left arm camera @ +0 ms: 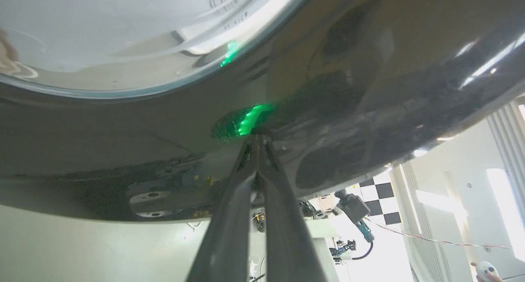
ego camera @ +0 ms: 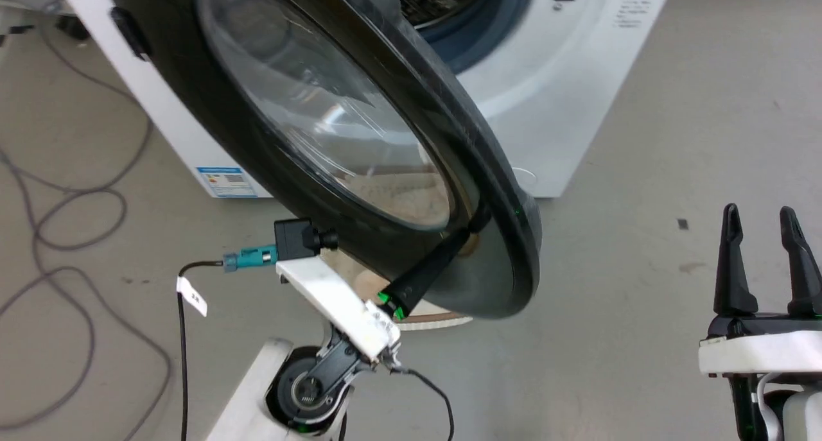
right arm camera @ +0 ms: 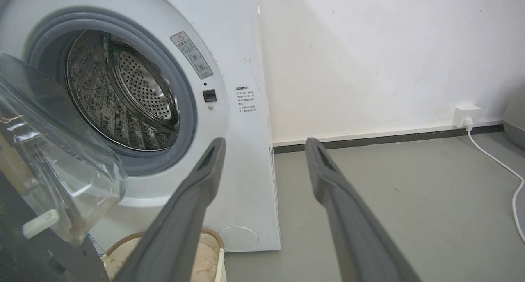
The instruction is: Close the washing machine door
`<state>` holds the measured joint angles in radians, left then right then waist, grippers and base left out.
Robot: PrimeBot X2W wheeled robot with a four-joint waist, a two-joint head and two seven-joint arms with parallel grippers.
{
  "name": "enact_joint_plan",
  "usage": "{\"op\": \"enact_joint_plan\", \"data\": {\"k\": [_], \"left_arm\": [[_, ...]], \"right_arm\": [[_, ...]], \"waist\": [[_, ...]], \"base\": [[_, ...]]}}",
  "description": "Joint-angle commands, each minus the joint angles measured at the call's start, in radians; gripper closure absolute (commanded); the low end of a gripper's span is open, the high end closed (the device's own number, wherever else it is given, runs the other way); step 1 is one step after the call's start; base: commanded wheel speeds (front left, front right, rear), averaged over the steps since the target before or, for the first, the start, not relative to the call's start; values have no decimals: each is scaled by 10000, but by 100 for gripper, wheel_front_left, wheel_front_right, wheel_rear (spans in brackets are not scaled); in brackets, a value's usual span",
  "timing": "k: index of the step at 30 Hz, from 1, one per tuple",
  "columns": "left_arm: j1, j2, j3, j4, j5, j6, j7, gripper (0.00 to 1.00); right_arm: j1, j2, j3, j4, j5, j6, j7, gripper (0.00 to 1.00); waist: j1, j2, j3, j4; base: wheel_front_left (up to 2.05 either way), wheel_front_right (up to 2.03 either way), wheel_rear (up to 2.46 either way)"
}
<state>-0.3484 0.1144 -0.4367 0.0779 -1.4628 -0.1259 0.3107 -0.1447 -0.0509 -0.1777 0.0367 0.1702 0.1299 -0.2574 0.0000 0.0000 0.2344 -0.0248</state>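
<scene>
The washing machine door is seen half open, swung out from the washing machine, with the left gripper, jaws pressed together on nothing, set against its black rim at about 5 o'clock. The right gripper is seen spread wide and idle at 4 o'clock of the head view. The tips could be skidded off the glossy curved rim mid-swing, so the latch may be left uncaught.

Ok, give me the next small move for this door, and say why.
Probably push the left pincer forward, swinging the washing machine door toward the washing machine: the pincer is shut, its tips against the door's black rim, and the door stands well open.
</scene>
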Motion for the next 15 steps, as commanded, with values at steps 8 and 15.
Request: {"op": "enact_joint_plan", "data": {"k": [8,15], "left_arm": [[-807,161,-838,834,115,-48,-945,100],[-979,746,-1351,703,433,-48,-2399,100]], "right_arm": [[-230,7,15,124,217,8,-44,0],[-161,7,-132,131,393,8,-44,0]], "waist": [[0,0,197,-395],[0,0,27,-248]], "base": [[0,0,0],[0,0,0]]}}
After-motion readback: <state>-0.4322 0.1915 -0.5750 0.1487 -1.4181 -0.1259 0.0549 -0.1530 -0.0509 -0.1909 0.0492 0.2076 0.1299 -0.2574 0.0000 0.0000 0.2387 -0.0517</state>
